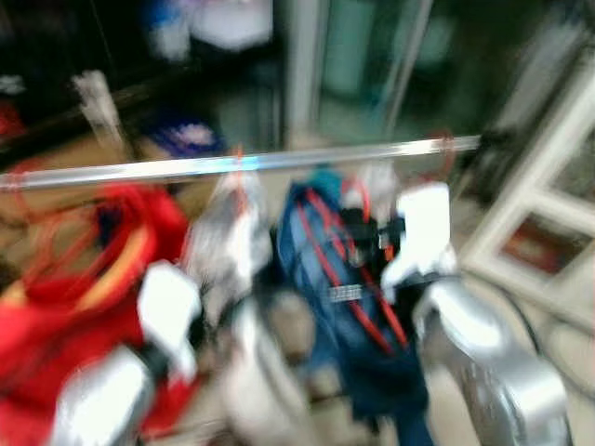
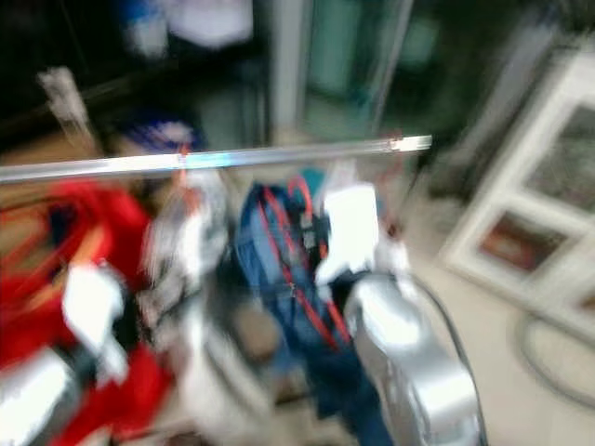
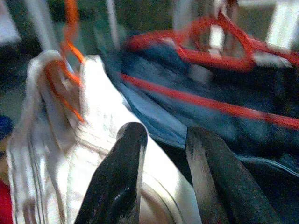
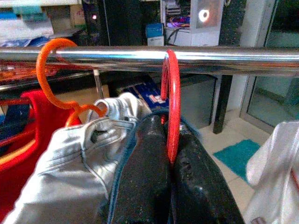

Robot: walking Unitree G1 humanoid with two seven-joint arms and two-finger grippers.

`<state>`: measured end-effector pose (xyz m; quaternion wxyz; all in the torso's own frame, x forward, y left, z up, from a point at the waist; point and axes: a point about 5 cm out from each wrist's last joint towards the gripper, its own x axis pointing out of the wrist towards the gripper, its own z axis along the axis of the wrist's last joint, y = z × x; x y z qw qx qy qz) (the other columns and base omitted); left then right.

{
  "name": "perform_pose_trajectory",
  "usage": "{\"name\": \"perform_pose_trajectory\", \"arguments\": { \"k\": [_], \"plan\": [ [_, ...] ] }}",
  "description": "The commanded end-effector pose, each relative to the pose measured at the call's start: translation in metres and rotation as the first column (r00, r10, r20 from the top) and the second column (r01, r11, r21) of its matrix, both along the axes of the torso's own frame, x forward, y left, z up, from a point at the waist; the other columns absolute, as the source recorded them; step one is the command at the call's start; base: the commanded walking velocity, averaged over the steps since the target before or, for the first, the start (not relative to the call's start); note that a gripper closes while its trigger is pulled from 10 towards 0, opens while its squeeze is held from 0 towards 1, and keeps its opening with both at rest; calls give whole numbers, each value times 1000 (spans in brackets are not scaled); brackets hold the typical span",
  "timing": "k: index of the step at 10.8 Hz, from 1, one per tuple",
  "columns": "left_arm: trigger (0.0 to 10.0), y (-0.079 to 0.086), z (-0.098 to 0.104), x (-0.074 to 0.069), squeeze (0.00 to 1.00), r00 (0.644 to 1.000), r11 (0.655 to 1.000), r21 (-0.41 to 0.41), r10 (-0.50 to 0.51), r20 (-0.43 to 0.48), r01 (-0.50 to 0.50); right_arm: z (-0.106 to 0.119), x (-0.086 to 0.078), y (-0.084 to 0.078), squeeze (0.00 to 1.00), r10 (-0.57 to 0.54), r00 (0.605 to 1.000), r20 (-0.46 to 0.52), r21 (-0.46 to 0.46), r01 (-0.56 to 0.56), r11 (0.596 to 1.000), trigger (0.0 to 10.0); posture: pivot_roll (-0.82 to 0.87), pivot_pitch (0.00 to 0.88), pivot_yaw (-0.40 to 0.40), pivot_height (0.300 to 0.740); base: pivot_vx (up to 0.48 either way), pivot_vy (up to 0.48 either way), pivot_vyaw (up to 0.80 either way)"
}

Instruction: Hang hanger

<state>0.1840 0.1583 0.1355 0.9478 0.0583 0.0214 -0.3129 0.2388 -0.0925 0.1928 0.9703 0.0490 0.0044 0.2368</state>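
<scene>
My right gripper (image 4: 169, 154) is raised just under the shiny chrome clothes rail (image 4: 149, 57), its 2 black fingers (image 4: 140, 186) pressed together on the neck of the red plastic hanger (image 4: 172, 100). That hanger's hook rises straight up from between my fingertips and curls in front of the rail, not yet on the bar while I hold it. The dark blue garment (image 3: 224, 116) hangs from this hanger, falling below my right gripper, with the hanger's red shoulders showing across its top in my left wrist view. Just beside my right fingers, further along the rail, an orange plastic hanger (image 4: 49, 77) is hooked over the same bar and carries a pale grey-white garment (image 4: 70, 163) whose collar bunches up close against my gripper. Beyond that hangs a bright red garment (image 1: 84, 279) with yellow trim. My left gripper (image 3: 163, 154) is lower, its 2 fingers parted by a narrow gap with nothing between them, pointing at the folds of the pale garment and the blue one beside it. Whether its tips touch the cloth I cannot tell. Past the rail from my right fingers lie a teal floor mat (image 4: 240, 156) and a white framed panel (image 1: 548, 223) off to my right. The head views are badly blurred.
</scene>
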Motion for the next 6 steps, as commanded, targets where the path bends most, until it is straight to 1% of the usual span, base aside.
{"name": "perform_pose_trajectory", "arguments": {
  "k": [1,2,3,4,6],
  "plan": [
    [10000,-1,6,2,0,999,1000,7,-22,23,22,13,0,-3,0,-19,998,55,15,18,1000,10000,-60,33,-28,740,0,0,0],
    [10000,3,6,6,0,999,999,24,23,37,-24,18,4,-1,0,-16,997,77,13,15,1000,10000,-60,30,-29,740,0,0,0],
    [10000,4,7,10,0,998,999,22,47,47,-48,23,6,1,0,-16,995,94,15,15,1000,10000,-57,28,-34,740,0,0,0],
    [10000,3,8,10,0,998,999,19,45,50,-46,26,8,2,0,-21,994,108,9,20,1000,10000,-56,26,-33,740,0,0,0],
    [10000,-2,11,4,0,999,999,-13,-28,41,29,33,10,1,0,-51,989,140,4,50,999,10000,-54,24,-37,740,0,0,0]
  ]
}}
